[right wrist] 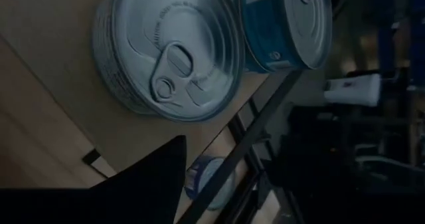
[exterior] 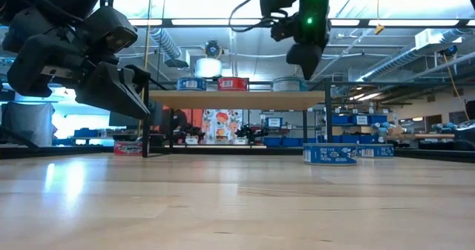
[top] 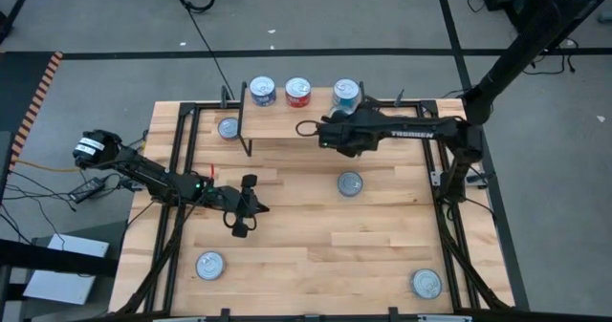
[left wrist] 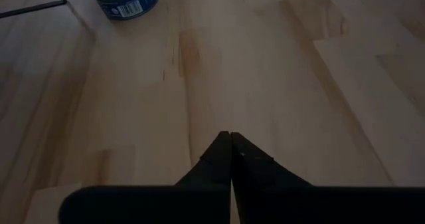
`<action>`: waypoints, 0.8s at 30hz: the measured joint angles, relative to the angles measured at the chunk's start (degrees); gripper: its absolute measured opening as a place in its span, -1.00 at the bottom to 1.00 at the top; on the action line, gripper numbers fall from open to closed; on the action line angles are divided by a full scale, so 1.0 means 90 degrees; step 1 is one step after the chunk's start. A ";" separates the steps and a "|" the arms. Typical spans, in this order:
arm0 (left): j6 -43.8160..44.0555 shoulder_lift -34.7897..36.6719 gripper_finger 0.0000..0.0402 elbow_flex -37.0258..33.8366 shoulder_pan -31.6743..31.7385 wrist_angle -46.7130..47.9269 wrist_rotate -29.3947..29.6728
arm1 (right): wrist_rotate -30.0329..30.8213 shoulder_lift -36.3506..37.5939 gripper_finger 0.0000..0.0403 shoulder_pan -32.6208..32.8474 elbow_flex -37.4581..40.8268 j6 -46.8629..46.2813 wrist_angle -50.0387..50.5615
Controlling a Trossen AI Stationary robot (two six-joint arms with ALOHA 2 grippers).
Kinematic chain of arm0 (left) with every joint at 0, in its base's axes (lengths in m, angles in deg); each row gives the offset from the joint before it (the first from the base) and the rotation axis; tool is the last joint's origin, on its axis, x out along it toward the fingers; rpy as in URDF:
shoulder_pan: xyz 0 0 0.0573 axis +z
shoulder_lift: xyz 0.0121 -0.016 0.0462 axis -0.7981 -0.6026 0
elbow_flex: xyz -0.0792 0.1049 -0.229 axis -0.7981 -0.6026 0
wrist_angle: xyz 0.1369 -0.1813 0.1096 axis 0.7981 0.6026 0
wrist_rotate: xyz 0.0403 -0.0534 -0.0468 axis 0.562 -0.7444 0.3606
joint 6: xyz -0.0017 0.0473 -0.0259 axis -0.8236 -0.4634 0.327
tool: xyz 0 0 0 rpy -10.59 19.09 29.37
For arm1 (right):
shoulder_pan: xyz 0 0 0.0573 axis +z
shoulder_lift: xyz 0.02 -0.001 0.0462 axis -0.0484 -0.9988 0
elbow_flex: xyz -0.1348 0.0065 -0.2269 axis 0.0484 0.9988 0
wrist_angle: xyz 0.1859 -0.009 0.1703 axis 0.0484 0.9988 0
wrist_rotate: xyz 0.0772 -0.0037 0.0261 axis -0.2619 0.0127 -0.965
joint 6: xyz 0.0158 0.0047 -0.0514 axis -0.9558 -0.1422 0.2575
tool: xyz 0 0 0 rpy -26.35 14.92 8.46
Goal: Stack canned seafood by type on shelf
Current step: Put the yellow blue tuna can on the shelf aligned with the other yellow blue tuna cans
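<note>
Three tins of canned seafood stand in a row on the shelf [top: 330,121]: a blue one [top: 261,91], a red one [top: 298,93] and a teal one [top: 346,95], with a fourth tin in front of the teal one. Five more tins rest on the table: one beside the shelf's left leg [top: 228,128], one just right of the shelf, one mid-table [top: 350,183], and two near the front [top: 209,265] [top: 426,284]. My right gripper [top: 308,128] hovers open over the shelf's near edge, below the teal tin in the high view, with nothing between its fingers. My left gripper [top: 244,207] is shut and empty above the table's left middle.
The shelf's black legs [top: 246,136] and the black frame rails [top: 177,169] along the table's sides stand near both arms. Bare wood lies between the shelf and the front tins. In the low view a blue tin [exterior: 329,154] sits in front of the shelf.
</note>
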 joint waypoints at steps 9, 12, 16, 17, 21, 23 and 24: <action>0.0002 0.0000 -0.98 0.0000 0.0000 0.0001 0.0002 | -0.0737 0.0481 0.01 -0.0113 0.0000 -0.0318 -0.0847; 0.0023 0.0000 -0.98 0.0000 0.0000 0.0001 0.0002 | -0.1280 0.0544 -0.28 -0.0325 0.0000 -0.0270 -0.1394; 0.0040 0.0000 -0.98 0.0000 0.0000 0.0001 0.0002 | -0.2115 0.0477 -0.76 -0.0691 -0.0002 0.0052 -0.2100; 0.0041 0.0000 -0.98 0.0000 0.0000 0.0001 0.0002 | -0.2247 0.0443 -0.87 -0.0772 -0.0002 0.0139 -0.2271; 0.0042 0.0000 -0.98 0.0000 0.0000 0.0039 0.0002 | -0.2419 0.0326 -0.91 -0.0967 0.0000 0.0220 -0.2606; 0.0044 0.0000 -0.98 -0.0002 0.0000 0.0059 0.0002 | -0.2570 0.0320 -0.90 -0.1037 0.0000 0.0223 -0.2535; 0.0042 0.0000 -0.98 -0.0002 0.0000 0.0073 0.0004 | -0.2648 0.0320 -0.90 -0.1061 0.0000 0.0220 -0.2557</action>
